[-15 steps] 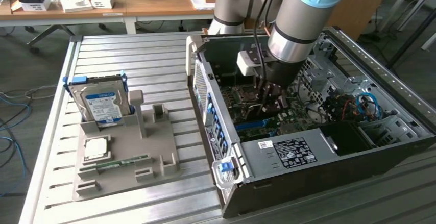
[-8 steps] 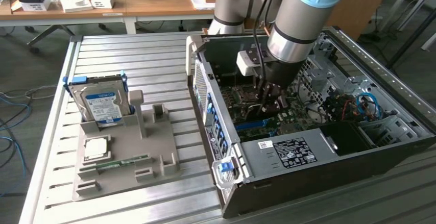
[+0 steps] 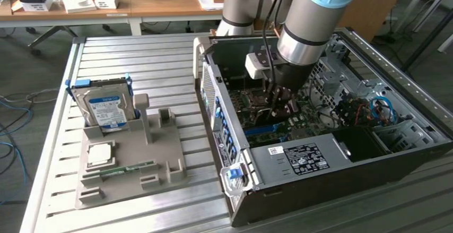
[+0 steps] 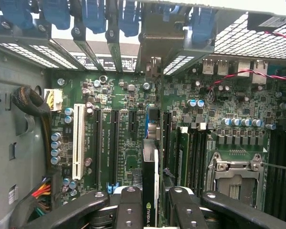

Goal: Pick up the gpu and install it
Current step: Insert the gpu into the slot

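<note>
Seen edge-on in the wrist view, the gpu [image 4: 150, 167] is a thin dark card with a green logo. My gripper [image 4: 151, 210] is shut on it, one black finger [image 4: 128, 207] on each side. The card stands upright over the green motherboard [image 4: 128, 157], lined up with the long black slots [image 4: 112, 143] and reaching towards the grey bracket openings [image 4: 152, 52] at the case's rear wall. I cannot tell whether it touches a slot. In the exterior view the gripper [image 3: 279, 105] reaches down inside the open computer case [image 3: 332, 164], over the motherboard [image 3: 283, 124].
A white slot [image 4: 78, 140], a cable bundle [image 4: 31, 102] and the processor socket [image 4: 233, 174] flank the card. Outside the case, on the slatted table [image 3: 141, 58], a grey holder [image 3: 159, 148] carries a blue-framed hard drive [image 3: 106, 108] and a green memory stick [image 3: 127, 168].
</note>
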Controlling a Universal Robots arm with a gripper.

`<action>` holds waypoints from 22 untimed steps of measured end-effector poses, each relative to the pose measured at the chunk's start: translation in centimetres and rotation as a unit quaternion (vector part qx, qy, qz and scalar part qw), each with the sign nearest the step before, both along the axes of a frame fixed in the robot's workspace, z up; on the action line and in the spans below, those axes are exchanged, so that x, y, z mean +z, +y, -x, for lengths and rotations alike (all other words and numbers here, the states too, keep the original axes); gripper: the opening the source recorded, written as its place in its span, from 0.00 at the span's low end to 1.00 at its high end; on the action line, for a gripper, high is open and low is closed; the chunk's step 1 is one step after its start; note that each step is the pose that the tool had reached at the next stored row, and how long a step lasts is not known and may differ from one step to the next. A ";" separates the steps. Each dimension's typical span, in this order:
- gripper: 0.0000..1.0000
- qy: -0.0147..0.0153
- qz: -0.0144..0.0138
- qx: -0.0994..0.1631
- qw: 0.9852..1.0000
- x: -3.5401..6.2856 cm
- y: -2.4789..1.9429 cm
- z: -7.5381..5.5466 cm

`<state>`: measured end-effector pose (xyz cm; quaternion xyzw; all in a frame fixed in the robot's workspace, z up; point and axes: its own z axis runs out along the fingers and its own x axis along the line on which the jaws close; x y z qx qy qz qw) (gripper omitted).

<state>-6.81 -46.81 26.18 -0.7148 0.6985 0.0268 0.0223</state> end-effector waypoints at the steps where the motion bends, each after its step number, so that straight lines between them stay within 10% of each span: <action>1: 0.26 0.000 0.000 0.000 1.000 0.00 0.00 0.0; 22: 0.26 0.000 0.000 0.000 1.000 -0.53 0.00 0.0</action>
